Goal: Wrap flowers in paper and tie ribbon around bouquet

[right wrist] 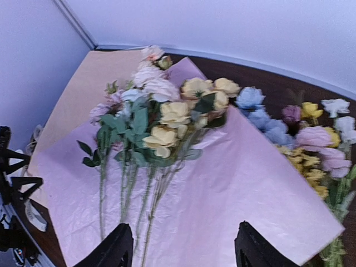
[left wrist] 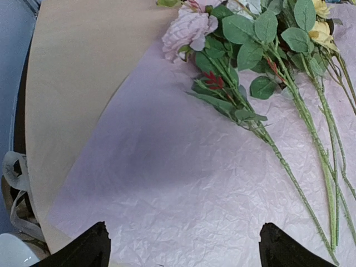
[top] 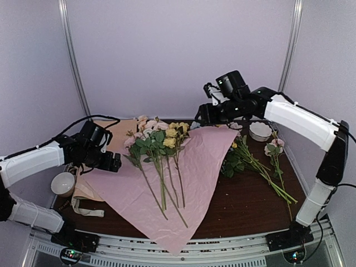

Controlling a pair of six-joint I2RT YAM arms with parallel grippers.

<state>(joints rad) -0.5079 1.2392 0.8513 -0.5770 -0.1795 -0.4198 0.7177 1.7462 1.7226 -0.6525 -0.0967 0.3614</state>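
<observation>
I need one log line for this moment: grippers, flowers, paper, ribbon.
left gripper open over paper | right gripper open, empty | flowers lying on paper | paper flat, not wrapped | ribbon at left edge

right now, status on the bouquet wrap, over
Left gripper open, empty; right gripper open, empty. Flowers lie on the flat lilac paper, not yet wrapped. Loose blue-hydrangea bunch sits against the paper's right edge.

Enclosure: plain pale lilac-grey wall panels (top: pixel 178 55) at the back and both sides, joined by slim silver metal corner strips (top: pixel 77 67). Furniture: one dark brown wooden table (top: pixel 245 207), with a silver slotted metal rail (top: pixel 194 251) along its near edge. Light: soft, even, diffuse.
</observation>
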